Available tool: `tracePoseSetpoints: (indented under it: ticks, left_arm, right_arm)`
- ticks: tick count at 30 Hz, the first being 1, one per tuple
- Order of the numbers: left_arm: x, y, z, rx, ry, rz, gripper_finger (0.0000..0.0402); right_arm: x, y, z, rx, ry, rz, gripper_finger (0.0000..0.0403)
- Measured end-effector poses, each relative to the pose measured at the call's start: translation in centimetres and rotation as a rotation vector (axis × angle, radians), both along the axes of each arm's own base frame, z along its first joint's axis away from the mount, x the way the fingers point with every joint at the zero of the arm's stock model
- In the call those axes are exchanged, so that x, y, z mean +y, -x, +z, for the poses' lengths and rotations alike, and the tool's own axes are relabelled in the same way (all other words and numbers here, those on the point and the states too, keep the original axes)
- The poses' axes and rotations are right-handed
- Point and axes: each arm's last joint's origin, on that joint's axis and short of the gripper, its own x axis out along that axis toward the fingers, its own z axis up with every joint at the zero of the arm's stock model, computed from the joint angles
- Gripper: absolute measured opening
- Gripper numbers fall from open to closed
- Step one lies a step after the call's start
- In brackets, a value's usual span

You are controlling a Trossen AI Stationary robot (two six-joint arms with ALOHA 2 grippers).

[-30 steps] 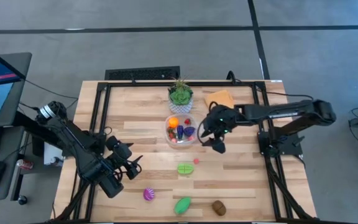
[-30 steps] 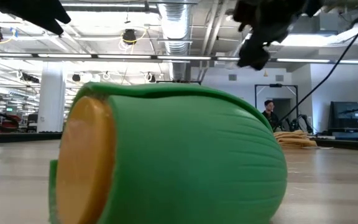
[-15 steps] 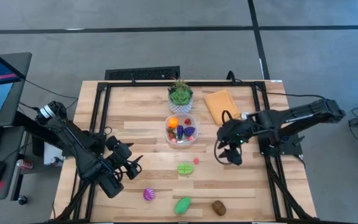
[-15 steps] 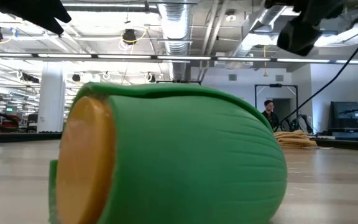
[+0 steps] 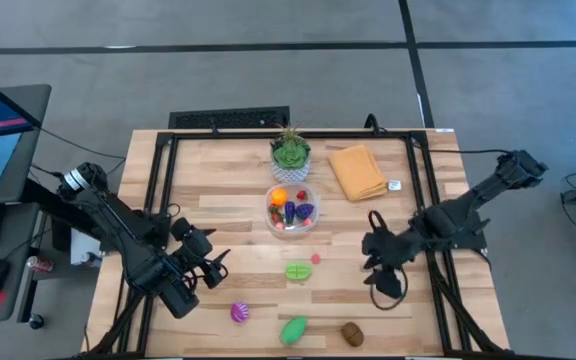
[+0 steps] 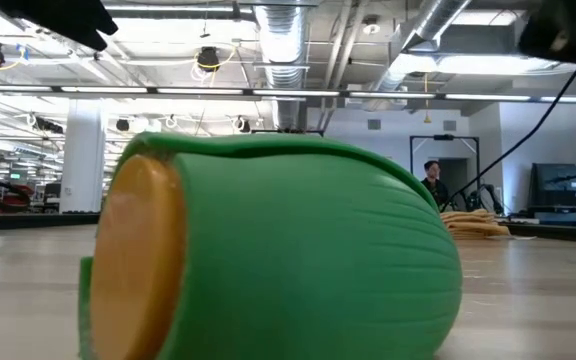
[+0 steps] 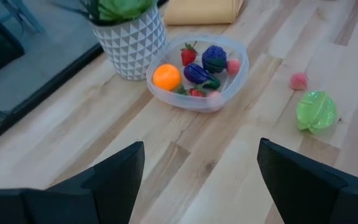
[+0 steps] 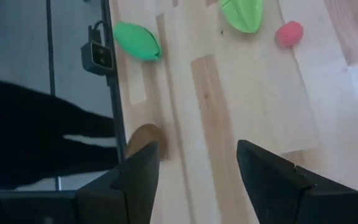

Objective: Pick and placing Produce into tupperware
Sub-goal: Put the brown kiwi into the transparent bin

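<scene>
The clear tupperware (image 5: pixel 291 210) (image 7: pixel 197 71) stands mid-table and holds orange, purple and red produce. Loose produce lies nearer the front edge: a green piece (image 5: pixel 298 270) (image 8: pixel 242 12), a small pink piece (image 5: pixel 316 259) (image 8: pixel 289 33), a purple piece (image 5: pixel 239 313), a green oval (image 5: pixel 294 329) (image 8: pixel 137 40) and a brown piece (image 5: pixel 352 333) (image 8: pixel 143 140). My left gripper (image 5: pixel 213 268) (image 7: pixel 201 180) hovers open at the front left. My right gripper (image 5: pixel 380 278) (image 8: pixel 197 180) hangs open over bare wood at the front right, right of the green piece, with nothing between its fingers.
A potted plant in a white pot (image 5: pixel 290 152) stands just behind the tupperware, and a folded orange cloth (image 5: pixel 357 170) lies at the back right. Black frame rails run along the table's left and right sides. In the low view the green oval (image 6: pixel 268 250) fills the foreground.
My right gripper has swung away from the tupperware's right side toward the table's right and near edges, rolling as it went. It has stayed open with nothing in it. The produce and the tupperware have kept still.
</scene>
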Motion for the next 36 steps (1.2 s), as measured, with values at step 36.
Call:
tracePoseSetpoints:
  ticks: [36]
  left_arm:
    - [0.9, -1.8, 0.0, 0.052, -0.040, -0.031, 0.0302]
  right_arm:
    - [12.7, -0.3, -5.4, 0.021, -0.310, -0.334, 0.0240]
